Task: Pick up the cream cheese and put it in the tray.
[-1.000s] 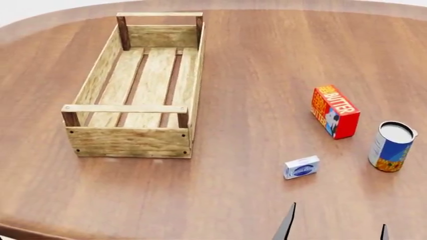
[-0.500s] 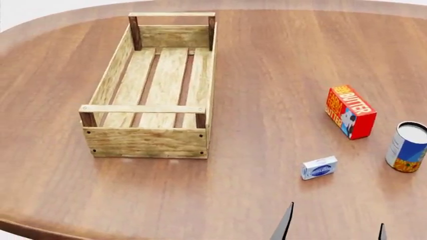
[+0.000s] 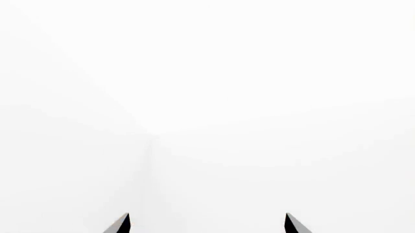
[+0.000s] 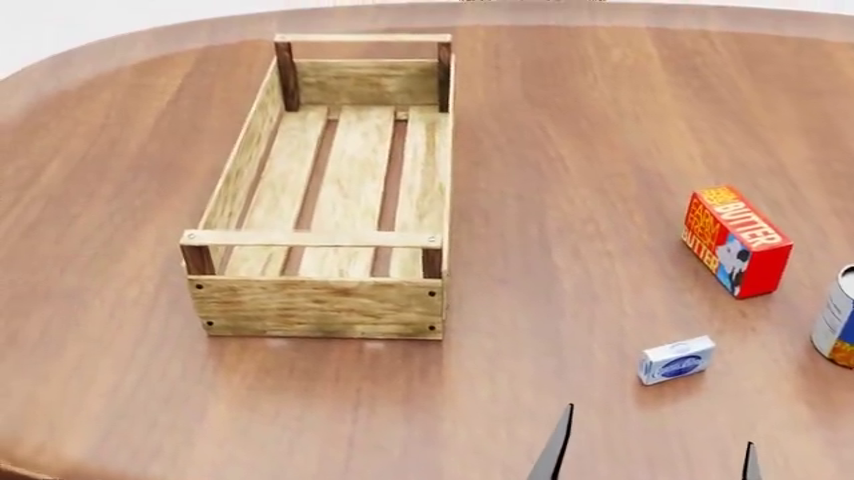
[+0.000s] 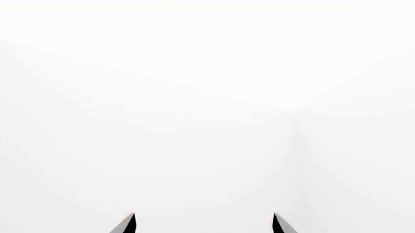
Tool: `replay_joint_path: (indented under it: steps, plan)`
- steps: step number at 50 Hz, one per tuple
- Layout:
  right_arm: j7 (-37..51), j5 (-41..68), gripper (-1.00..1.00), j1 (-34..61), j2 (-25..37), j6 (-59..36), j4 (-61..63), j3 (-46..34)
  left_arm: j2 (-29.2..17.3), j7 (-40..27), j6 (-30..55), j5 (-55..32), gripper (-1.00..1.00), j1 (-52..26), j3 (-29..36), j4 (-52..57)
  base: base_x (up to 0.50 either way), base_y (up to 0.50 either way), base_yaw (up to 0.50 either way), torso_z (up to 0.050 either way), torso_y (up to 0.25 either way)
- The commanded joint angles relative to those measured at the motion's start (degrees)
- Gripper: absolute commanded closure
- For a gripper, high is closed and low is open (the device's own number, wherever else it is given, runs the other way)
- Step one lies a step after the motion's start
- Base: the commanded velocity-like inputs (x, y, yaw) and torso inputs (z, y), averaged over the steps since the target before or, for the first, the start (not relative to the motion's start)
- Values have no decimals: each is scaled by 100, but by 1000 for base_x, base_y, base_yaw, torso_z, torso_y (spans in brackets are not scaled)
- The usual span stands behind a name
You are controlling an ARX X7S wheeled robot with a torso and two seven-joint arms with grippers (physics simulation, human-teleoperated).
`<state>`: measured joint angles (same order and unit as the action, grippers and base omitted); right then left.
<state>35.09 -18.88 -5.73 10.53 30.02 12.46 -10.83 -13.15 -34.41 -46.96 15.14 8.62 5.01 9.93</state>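
Observation:
The cream cheese (image 4: pixel 677 360), a small flat white box with a blue oval logo, lies on the wooden table at the right front. The tray (image 4: pixel 320 305), a long slatted wooden crate with dark corner posts, stands empty at the left middle. My right gripper (image 4: pixel 654 450) shows only its two dark fingertips at the bottom edge, spread apart and empty, just in front of the cream cheese. In the right wrist view the gripper (image 5: pixel 203 222) faces blank white. My left gripper (image 3: pixel 206 222) is open and empty, also facing blank white; it is out of the head view.
A red-orange butter box (image 4: pixel 734 241) stands at the right, behind the cream cheese. A blue-orange can (image 4: pixel 837 324) is cut off by the right edge. The round table's (image 4: pixel 561 180) rim curves along the far side and front left.
The head view has shifted: tray, butter box, cream cheese and can all slid rightward and slightly down in the picture. The can is now half out of view. Nothing on the table moved.

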Motion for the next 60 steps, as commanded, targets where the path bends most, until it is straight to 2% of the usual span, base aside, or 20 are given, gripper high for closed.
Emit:
replay_joint_path:
  steps: [1,22,60]
  plan:
    - [4,43,-100,3,42,-19,46,-74,-40,-55,-11,-11,-100,3,27,-3,195,70,0,0,0]
    - [125,-98,-100,5,76,-78,71,-130,-98,-132,8,4,-100,-3,90,-20,184,63,0,0,0]
    - [279,-219,-100,-6,163,-184,214,-219,-187,-251,101,50,-100,45,151,137,137,170,0,0,0]
